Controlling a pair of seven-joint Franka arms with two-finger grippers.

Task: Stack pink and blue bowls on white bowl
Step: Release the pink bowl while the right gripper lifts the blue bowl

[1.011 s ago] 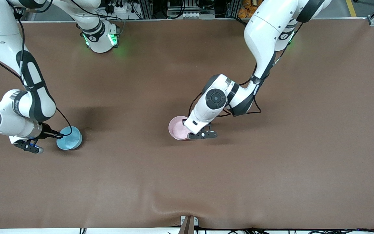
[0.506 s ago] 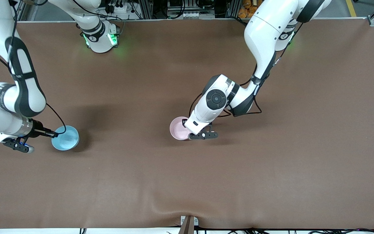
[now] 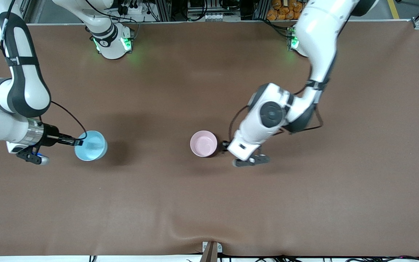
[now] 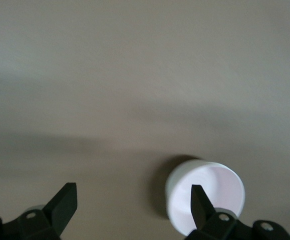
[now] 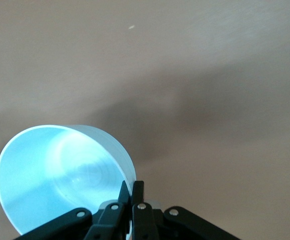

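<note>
- Your left gripper [image 4: 132,200] stands released, its two fingers spread wide with nothing between them. It sits just beside the pink bowl [image 3: 203,143], toward the left arm's end of the table, well above the brown table [image 3: 304,203].
- In the left wrist view one finger overlaps the rim of that pink bowl [image 4: 205,195]; you cannot tell from there whether it touches. The front view shows a small gap between bowl and gripper [image 3: 231,149].
- The pink bowl sits upright near the middle of the table. Its wall looks white from the left wrist view, so a white bowl may lie under it, but you cannot tell for certain.
- Your right gripper [image 5: 132,192] is clenched on the rim of the blue bowl [image 5: 59,175], fingers pinching the wall on the side toward the wrist.
- The blue bowl [image 3: 90,145] is held toward the right arm's end of the table, well apart from the pink bowl, mouth up and slightly tilted. Its shadow falls clear of it on the table [image 5: 210,75].
</note>
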